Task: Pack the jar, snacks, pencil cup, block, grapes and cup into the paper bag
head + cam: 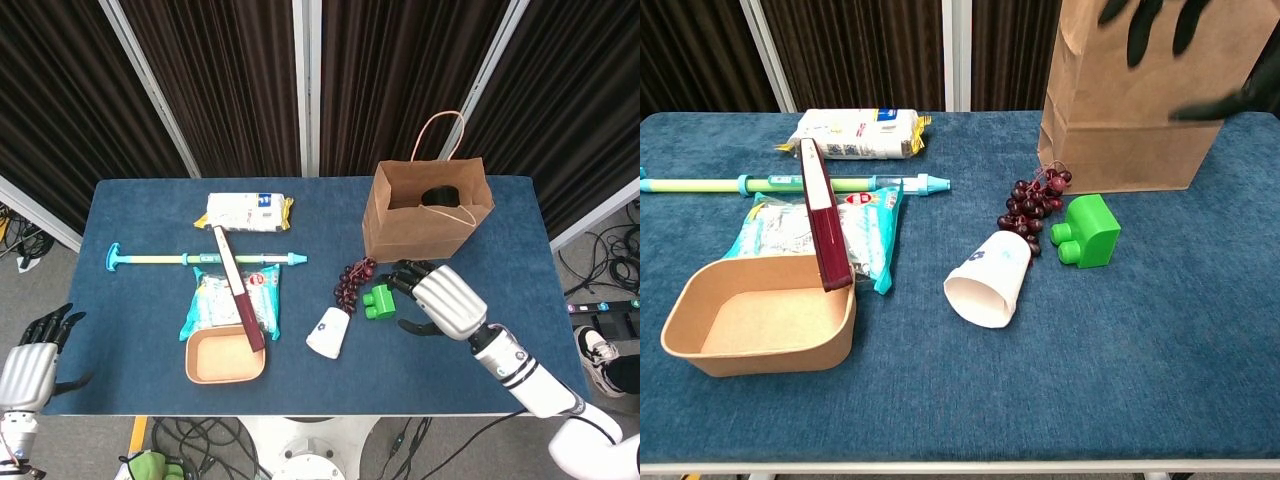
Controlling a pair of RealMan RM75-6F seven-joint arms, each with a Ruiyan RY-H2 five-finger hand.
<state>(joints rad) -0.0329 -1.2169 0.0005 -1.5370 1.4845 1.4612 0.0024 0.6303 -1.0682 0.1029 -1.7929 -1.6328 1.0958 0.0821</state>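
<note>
The brown paper bag (pixel 428 212) (pixel 1137 110) stands open at the back right, with a dark object (pixel 437 196) inside. In front of it lie dark grapes (pixel 350 281) (pixel 1032 204), a green block (pixel 378 299) (pixel 1087 231) and a white cup (pixel 327 332) (pixel 988 281) tipped on its side. A white snack pack (pixel 246 211) (pixel 855 133) and a teal snack pack (pixel 231 301) (pixel 830 231) lie to the left. My right hand (pixel 441 300) hovers just right of the block, open and holding nothing; its dark fingers (pixel 1137 38) show before the bag. My left hand (pixel 27 368) hangs open off the table's front left corner.
A tan tray (pixel 225 355) (pixel 760 322) sits near the front edge. A maroon book (pixel 238 288) (pixel 823 212) leans from it across the teal pack. A long teal and green rod (pixel 205 259) (pixel 790 184) lies across the left side.
</note>
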